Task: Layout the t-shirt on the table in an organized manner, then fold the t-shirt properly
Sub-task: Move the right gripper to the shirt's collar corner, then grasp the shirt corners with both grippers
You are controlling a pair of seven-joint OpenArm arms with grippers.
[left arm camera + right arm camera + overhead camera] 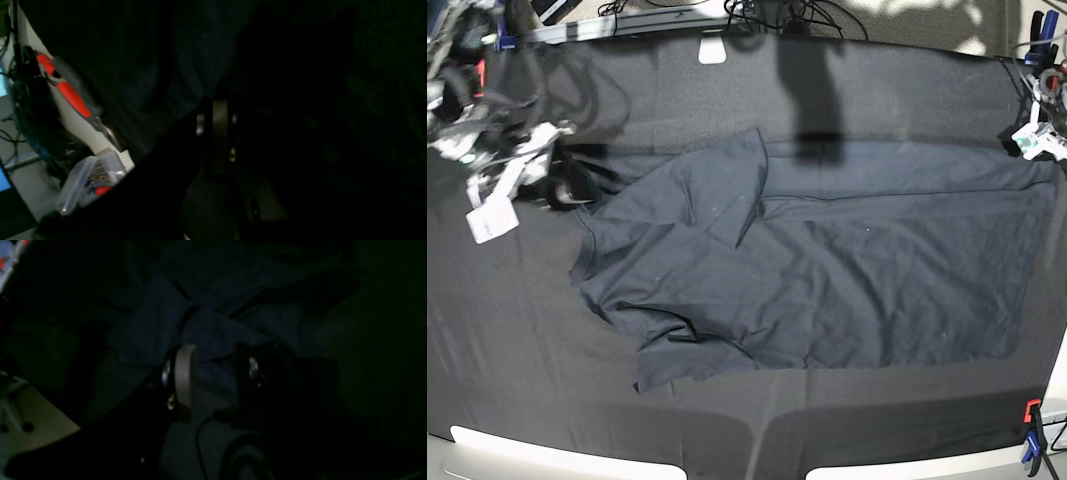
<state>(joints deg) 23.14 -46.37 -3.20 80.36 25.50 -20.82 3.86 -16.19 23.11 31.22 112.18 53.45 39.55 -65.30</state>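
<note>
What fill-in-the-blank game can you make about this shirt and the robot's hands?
1. The t-shirt lies spread on a table covered in ___ cloth.
2. The left hand is ___ on the t-shirt's edge.
3. The clamp at the table's corner is red and ___.
Missing words: black; shut; blue.

Red-handled pliers (71, 95), clear plastic box (88, 181)
</note>
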